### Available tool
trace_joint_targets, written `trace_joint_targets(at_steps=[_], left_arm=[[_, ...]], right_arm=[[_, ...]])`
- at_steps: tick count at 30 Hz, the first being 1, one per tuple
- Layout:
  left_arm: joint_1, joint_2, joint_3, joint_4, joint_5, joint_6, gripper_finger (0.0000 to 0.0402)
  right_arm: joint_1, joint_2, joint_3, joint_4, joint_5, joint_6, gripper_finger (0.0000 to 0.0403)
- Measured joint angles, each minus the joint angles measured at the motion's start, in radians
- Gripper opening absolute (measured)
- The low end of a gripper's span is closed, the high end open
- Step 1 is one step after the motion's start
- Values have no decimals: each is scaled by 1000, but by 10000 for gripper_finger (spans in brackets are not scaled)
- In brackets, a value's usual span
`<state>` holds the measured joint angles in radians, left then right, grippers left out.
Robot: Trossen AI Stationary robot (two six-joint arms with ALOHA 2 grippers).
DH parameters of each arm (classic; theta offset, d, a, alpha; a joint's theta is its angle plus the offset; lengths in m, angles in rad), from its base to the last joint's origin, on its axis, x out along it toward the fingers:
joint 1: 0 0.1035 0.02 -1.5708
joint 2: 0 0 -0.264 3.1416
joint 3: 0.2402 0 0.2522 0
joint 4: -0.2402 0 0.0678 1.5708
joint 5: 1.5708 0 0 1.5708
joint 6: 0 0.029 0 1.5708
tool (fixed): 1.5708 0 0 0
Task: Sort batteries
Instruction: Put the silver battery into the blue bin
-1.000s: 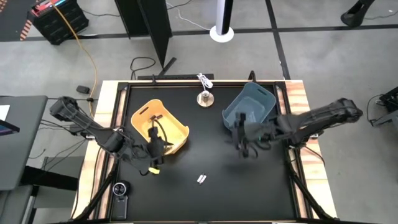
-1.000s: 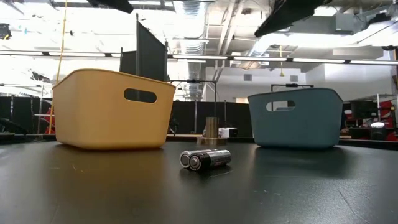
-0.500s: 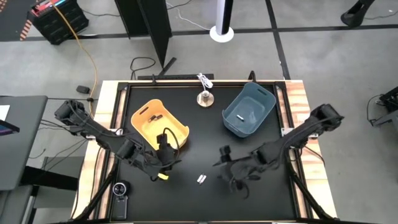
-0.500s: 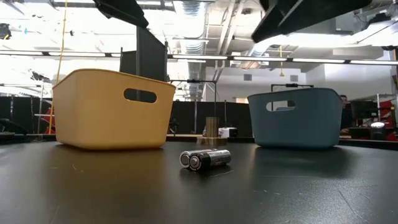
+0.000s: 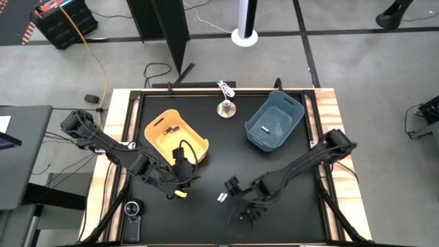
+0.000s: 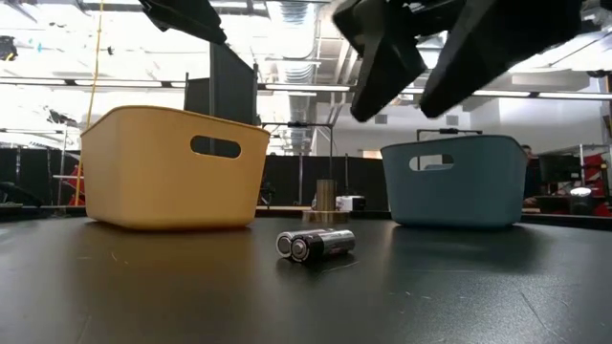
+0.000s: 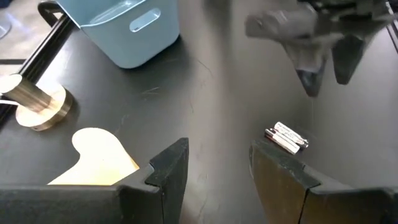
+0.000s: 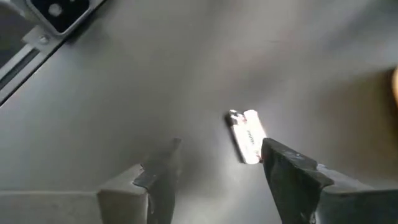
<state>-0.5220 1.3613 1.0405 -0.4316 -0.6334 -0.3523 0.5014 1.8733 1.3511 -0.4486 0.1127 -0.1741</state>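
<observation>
Two batteries (image 5: 221,197) are seen just beside the right gripper (image 5: 233,186); two bins, yellow (image 5: 175,140) and blue (image 5: 275,122), are counted farther off.

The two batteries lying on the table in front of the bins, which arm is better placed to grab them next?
Right. The right gripper hangs open right beside the batteries, while the left gripper, also open, sits nearer the yellow bin.

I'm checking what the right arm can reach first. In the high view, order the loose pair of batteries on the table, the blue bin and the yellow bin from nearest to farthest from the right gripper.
From the right gripper, open near the table's front:
1. Pair of batteries, lying just beside it on the table.
2. Yellow bin, on the left-arm side.
3. Blue bin, toward the back on the right-arm side.
</observation>
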Motion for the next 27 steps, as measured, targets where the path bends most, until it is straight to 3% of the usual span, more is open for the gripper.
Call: trace_joint_targets(at_steps=[11,27], left_arm=[[0,0,0,3,0,-10,164],[0,0,0,2,0,-11,164]], right_arm=[[-20,171,177,-130,-11,-44,219],[-48,245,204,-154,-13,-64,219]])
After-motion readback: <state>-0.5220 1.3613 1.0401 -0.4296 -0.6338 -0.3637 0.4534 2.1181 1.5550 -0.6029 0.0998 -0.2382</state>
